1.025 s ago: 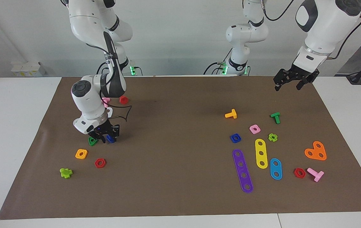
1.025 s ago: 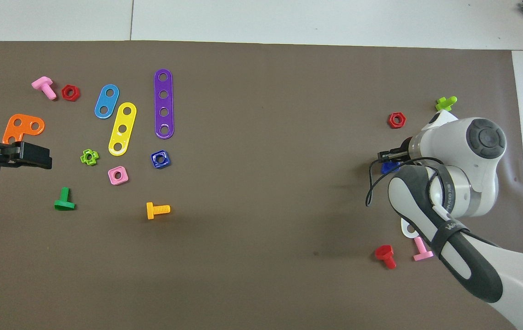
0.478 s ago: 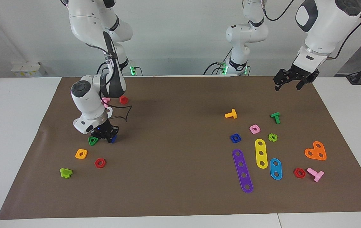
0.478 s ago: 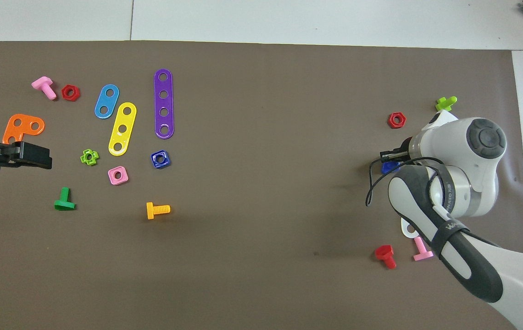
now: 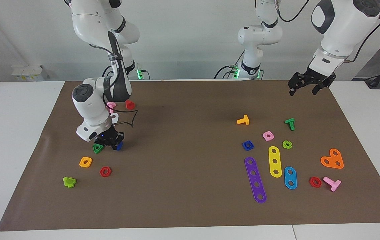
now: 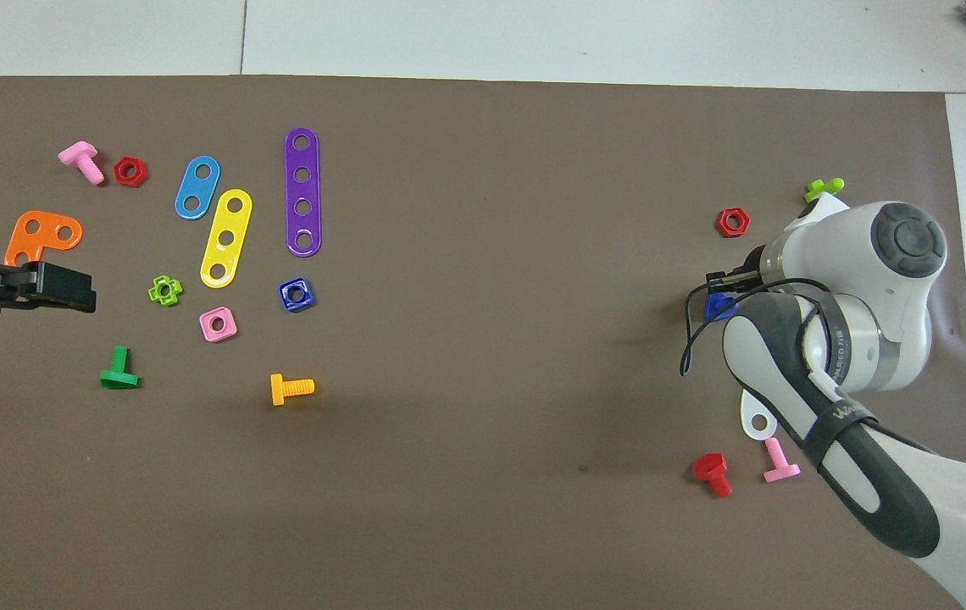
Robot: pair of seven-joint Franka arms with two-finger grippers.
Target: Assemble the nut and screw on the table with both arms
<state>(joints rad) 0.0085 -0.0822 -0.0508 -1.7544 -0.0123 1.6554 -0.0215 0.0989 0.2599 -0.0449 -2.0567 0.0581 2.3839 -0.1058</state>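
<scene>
Screw [image 5: 119, 145]: at the right arm's end of the desk [image 5: 190, 206], beside a green triangular nut [image 5: 97, 148]; judged light, stiff, slick plastic; you should pinch across the flat head
Right hand [image 5: 112, 142]: down on the screw; grip state cannot be told
Nut [image 5: 248, 145]: lying free; light
Left hand [image 5: 306, 86]: waits aloft, fingers apart, nothing held

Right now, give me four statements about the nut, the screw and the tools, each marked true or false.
1. The right tool is down at the screw. True.
2. The nut sits on the screw. False: it lies on the mat beside the purple strip.
3. The left tool holds the nut. False: it hangs open and empty over the mat.
4. A green nut lies beside the screw. True.
</scene>
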